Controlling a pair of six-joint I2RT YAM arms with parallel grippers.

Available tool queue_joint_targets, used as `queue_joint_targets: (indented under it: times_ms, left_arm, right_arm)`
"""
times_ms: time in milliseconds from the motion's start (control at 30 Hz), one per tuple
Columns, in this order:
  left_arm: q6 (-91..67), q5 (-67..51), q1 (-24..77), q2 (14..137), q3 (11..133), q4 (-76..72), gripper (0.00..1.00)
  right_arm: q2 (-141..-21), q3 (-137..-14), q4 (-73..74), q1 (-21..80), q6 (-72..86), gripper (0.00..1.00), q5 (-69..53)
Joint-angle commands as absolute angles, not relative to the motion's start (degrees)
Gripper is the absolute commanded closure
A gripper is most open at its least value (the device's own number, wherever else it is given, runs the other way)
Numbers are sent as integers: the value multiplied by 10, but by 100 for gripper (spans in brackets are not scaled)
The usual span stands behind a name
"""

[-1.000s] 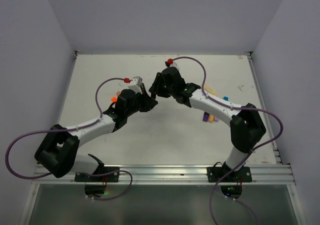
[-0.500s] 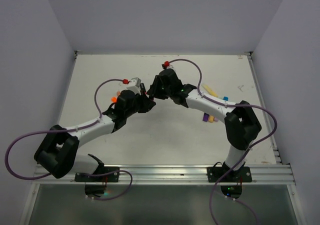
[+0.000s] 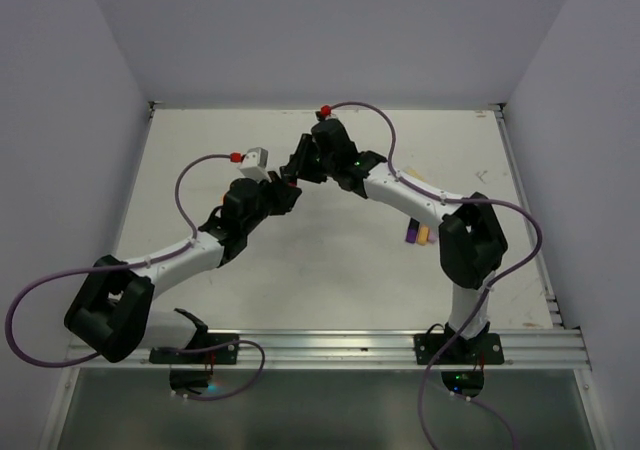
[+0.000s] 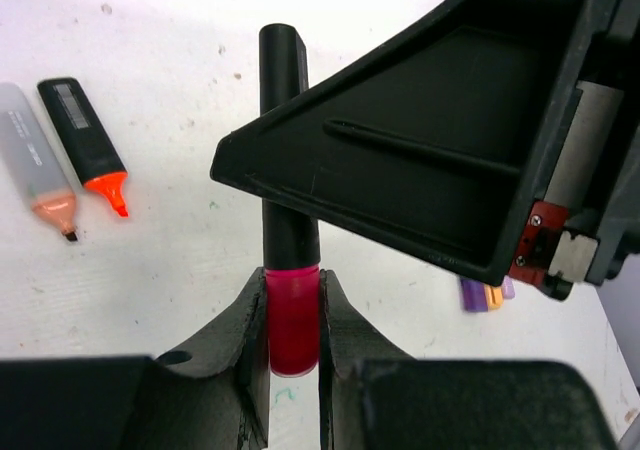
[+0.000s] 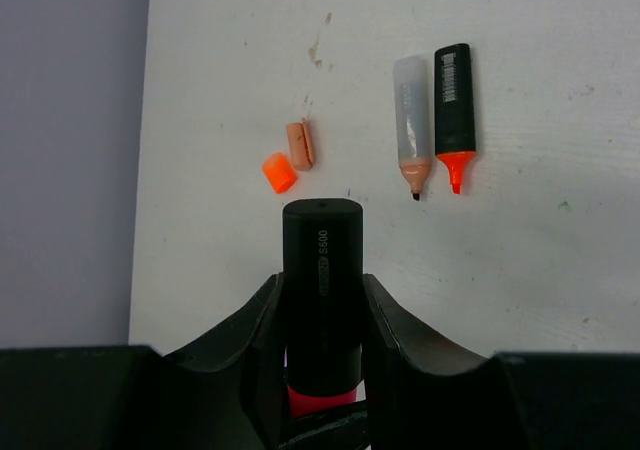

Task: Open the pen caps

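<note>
One highlighter is held in the air between both grippers. My left gripper is shut on its pink pen cap, which is still seated on the black body. My right gripper is shut on that black body, and a strip of the pink cap shows below it. From above, the left gripper and right gripper meet over the middle of the table. An orange cap and a peach cap lie loose on the table.
Two uncapped highlighters lie side by side on the white table: a clear peach one and a black orange-tipped one. A purple cap and an orange cap sit next to the right arm's forearm.
Both wrists have moved together to the left and a little farther up the table, staying joined at the pen. The right arm's elbow has swung left.
</note>
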State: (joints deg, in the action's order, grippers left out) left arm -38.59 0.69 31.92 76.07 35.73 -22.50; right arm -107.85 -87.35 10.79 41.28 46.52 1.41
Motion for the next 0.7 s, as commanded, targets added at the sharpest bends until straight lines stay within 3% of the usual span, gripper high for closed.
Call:
queue_joint_targets:
  times_ms: [0,400,667]
  left_arm:
    - [-364,-80,345,728,338,-212,100]
    - [-354,-82,339,714,315,-221,100]
    - [-390,-195,319,692,249,-340,100]
  right_arm:
    - [-1108,-966,11,322,471,100,112]
    - [-1150,-992,7,252,532,100,72]
    - [-1122,-951,-83,236,512,100,78]
